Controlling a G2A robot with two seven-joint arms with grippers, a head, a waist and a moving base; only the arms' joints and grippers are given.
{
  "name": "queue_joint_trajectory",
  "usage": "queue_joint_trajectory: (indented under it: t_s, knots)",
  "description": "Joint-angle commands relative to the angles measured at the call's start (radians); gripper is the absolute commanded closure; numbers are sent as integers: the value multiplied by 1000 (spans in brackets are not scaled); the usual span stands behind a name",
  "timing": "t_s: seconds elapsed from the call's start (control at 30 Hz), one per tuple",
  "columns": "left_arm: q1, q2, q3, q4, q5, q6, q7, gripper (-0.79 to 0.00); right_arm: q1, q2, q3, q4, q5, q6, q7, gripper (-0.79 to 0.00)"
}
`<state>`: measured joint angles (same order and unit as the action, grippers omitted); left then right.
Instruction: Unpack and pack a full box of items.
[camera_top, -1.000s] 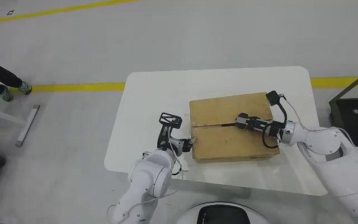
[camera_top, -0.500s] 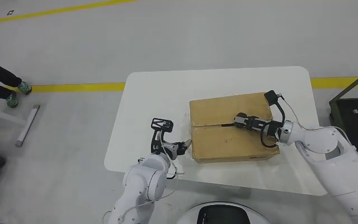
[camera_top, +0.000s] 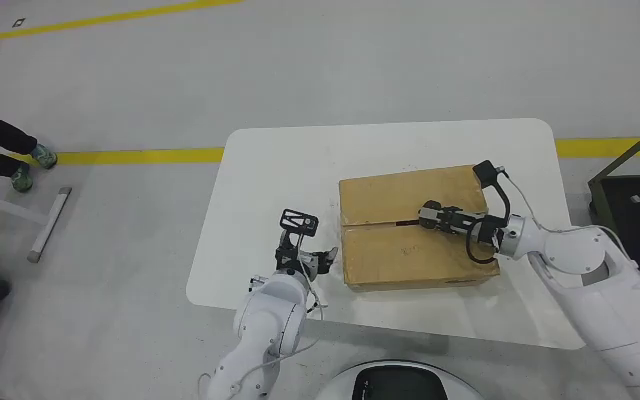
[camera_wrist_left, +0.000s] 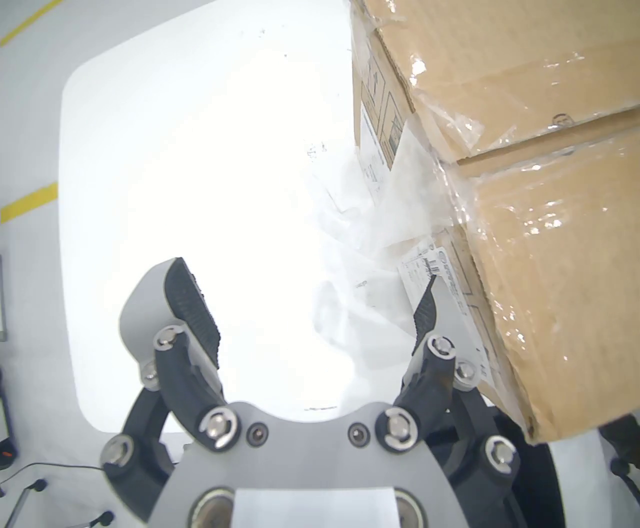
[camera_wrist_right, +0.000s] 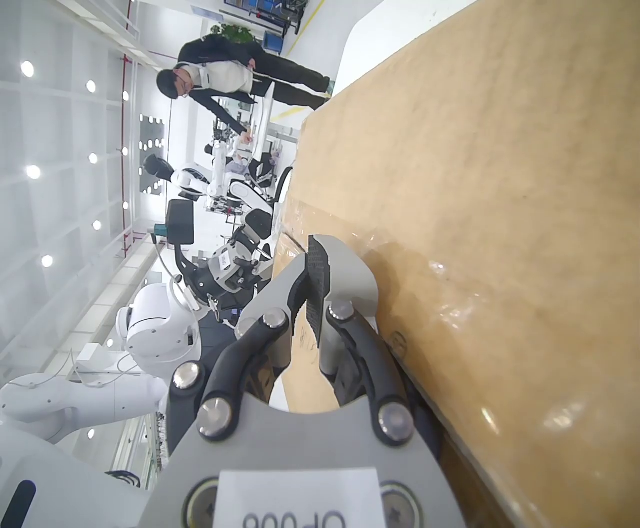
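Since the 2 top flaps (camera_top: 400, 195) of the box (camera_top: 415, 250) lie flat and meet along a seam (camera_top: 400, 226), the task is judged to be at its very start. Nothing has been unpacked, and no item is seen out on the table (camera_top: 265, 180). The box is set on the right half of the table, toward the robot's edge.

At the box's left end, clear tape (camera_wrist_left: 365, 235) is seen loose and crumpled, hanging over the printed label (camera_wrist_left: 372, 165) on the end wall. From this the opening of the seal is judged to be under way but not finished. The flaps must be freed and lifted before anything can be taken out, and all of the repacking is left to do.

The left gripper (camera_top: 318, 260) is held low over the table, just beside the box's left end wall. Its fingers are spread wide apart and nothing is gripped between them. The loose tape lies just ahead of it, and 1 fingertip (camera_wrist_left: 429, 300) is close to the end wall; contact cannot be told.

The right gripper (camera_top: 432, 216) is laid across the box top from the right and rests at the seam near the middle. Its fingers (camera_wrist_right: 320, 270) are pressed together. Whether tape is pinched between them cannot be told.
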<state>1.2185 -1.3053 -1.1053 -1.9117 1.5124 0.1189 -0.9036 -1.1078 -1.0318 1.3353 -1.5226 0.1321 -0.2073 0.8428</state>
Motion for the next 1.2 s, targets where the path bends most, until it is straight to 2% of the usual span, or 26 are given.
queue_joint_trajectory:
  t_s: [0.0, 0.3, 0.7, 1.17]
  knots:
    - [-9, -3, 12, 8, 21, 3, 8, -785, -2, 0, 1, -4, 1, 0, 1, 0]
    - [-41, -17, 43, 50, 28, -5, 66, -785, -1, 0, -5, -12, 6, 0, 3, 0]
    - [-28, -32, 16, 56, 6, 86, 187, -785, 9, -3, -26, -7, 5, 3, 1, 0]
    - [-29, -38, 1, 79, 54, 49, 172, -785, 22, -6, -47, -5, 2, 13, -2, 0]
